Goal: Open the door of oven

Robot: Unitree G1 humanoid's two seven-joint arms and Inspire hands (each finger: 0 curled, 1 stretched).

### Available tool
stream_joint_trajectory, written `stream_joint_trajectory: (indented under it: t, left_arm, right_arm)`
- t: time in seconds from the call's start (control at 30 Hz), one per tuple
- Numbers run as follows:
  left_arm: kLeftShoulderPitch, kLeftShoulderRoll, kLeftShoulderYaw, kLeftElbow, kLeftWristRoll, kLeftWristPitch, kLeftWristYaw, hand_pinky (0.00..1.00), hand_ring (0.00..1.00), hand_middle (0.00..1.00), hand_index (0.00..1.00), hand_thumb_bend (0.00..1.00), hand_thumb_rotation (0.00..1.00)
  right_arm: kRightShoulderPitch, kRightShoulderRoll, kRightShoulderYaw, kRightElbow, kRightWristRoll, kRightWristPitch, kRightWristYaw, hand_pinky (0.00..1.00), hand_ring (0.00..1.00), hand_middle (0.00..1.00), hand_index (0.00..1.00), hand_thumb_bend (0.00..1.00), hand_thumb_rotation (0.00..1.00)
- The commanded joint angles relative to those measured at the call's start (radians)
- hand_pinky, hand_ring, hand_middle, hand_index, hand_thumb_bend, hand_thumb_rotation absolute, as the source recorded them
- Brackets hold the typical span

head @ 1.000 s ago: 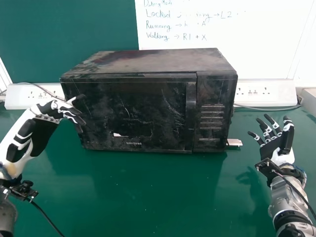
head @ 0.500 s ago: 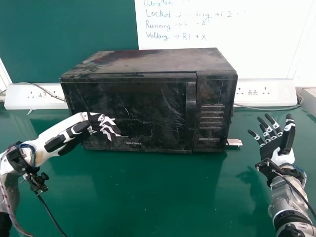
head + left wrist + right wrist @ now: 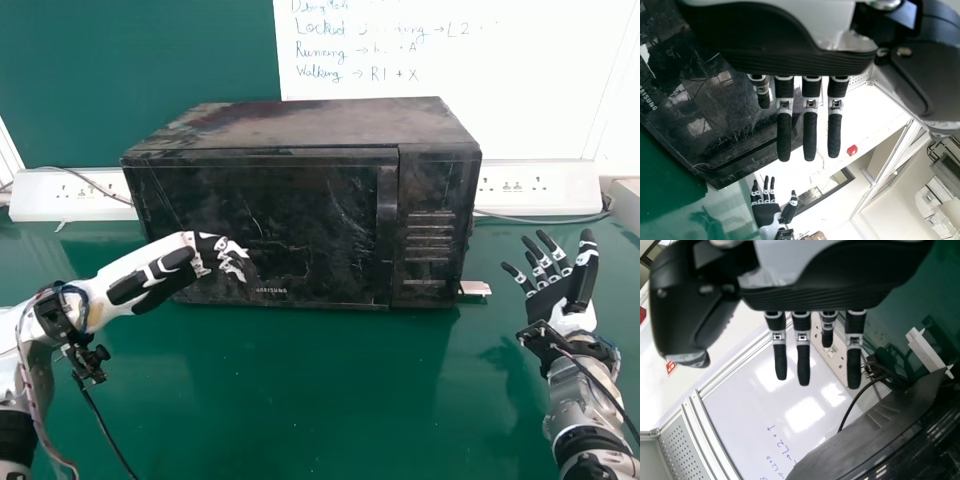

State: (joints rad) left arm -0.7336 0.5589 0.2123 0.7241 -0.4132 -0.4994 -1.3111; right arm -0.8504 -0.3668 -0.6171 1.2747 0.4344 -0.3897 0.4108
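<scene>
The oven [image 3: 300, 125] stands in the middle of the green table [image 3: 310, 390], near the wall behind, and its dark, scuffed door [image 3: 300, 215] is closed, flush with the front. The upright handle strip [image 3: 385, 220] runs down the door's right side, next to the control panel [image 3: 428, 215]. My left hand [image 3: 206, 248] is in front of the lower left part of the door, well apart from that strip; its fingers are extended and hold nothing, though I cannot tell whether the tips touch the door. By the oven's lower right side a small white piece [image 3: 474, 288] sticks out. Farther right, my right hand [image 3: 565, 290] is held palm up above the table, fingers spread and straight, nothing in it. Behind the oven, one white socket strip [image 3: 60, 195] shows on the left and another [image 3: 540, 188] on the right, with a whiteboard [image 3: 480, 110] carrying handwriting above the right one
</scene>
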Motion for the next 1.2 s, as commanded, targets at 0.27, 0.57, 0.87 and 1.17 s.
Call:
stream_joint_trajectory:
  t: [0.27,0.57,0.87,1.17]
  left_arm:
    - [-0.025,-0.009,-0.015,0.033,0.017,-0.023,-0.001,0.51,0.57,0.77,0.79,0.82,0.58]
    - [-0.065,-0.034,-0.012,0.099,0.01,-0.02,-0.045,0.49,0.64,0.81,0.8,0.82,0.62]
    - [-0.09,-0.069,-0.015,0.141,0.017,-0.056,-0.06,0.55,0.73,0.81,0.77,0.82,0.68]
    - [-0.083,-0.146,-0.023,0.106,0.026,0.037,0.056,0.64,0.8,0.84,0.76,0.77,0.63]
  right_arm:
    - [-0.005,0.002,0.006,-0.004,0.0,-0.014,0.019,0.54,0.69,0.8,0.71,1.0,0.76]
    - [-0.004,0.005,0.002,-0.004,0.005,-0.021,0.038,0.62,0.8,0.88,0.8,1.0,0.78]
    - [-0.004,0.004,-0.001,-0.003,0.007,-0.019,0.043,0.66,0.86,0.92,0.83,1.0,0.79]
    - [-0.004,0.005,0.0,-0.002,0.006,-0.021,0.04,0.65,0.85,0.91,0.81,1.0,0.79]
